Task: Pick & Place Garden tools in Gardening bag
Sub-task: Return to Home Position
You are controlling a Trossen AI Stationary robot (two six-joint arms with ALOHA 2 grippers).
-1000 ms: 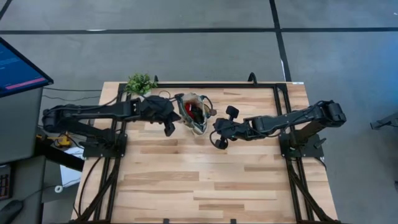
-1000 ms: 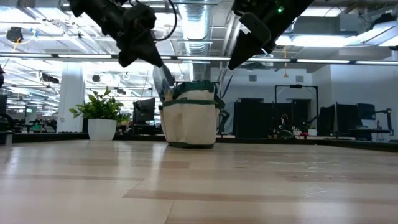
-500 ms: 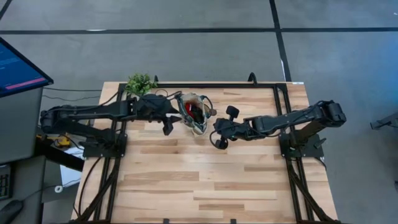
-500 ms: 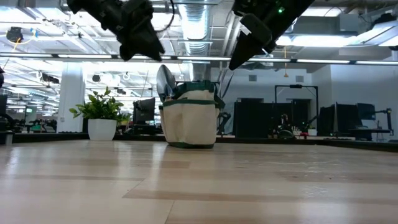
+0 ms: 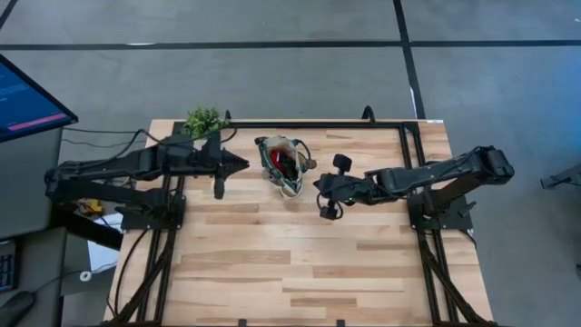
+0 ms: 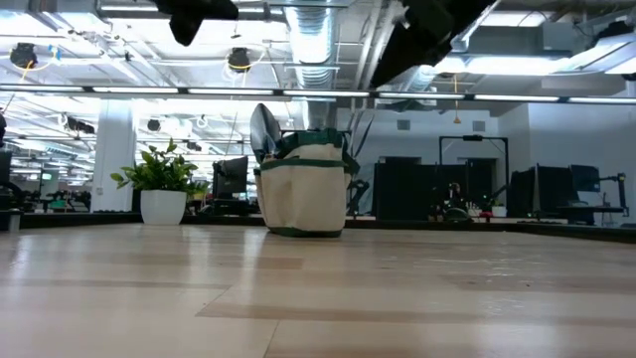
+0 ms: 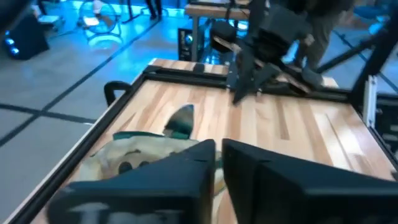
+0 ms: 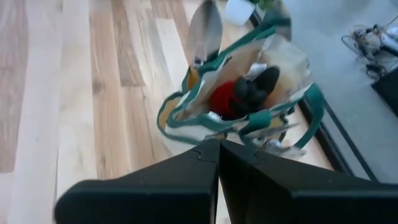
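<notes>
At the far left edge of the high view a monitor (image 5: 27,95) with a blue screen stands off the table. The left arm reaches from there over the back of the wooden table (image 5: 318,263), passing just in front of the small potted plant (image 5: 205,120) in the back left corner. The left gripper (image 5: 241,163) hovers just left of the gardening bag (image 5: 283,164), apart from it and pointing at it. In its wrist view the two dark fingers (image 7: 186,171) sit nearly closed with nothing between them.

The beige, green-trimmed bag stands upright near the middle of the back edge. A silver trowel blade (image 6: 263,127) sticks up out of its left side. Inside it lie a red-and-black item (image 8: 227,99) and a dark-handled tool (image 8: 258,84).

The right gripper (image 5: 319,184) hangs just right of the bag and slightly nearer the front, not touching it. Its fingers (image 8: 186,171) are closed on each other and hold nothing. The right arm stretches back to its base at the table's right edge.
</notes>
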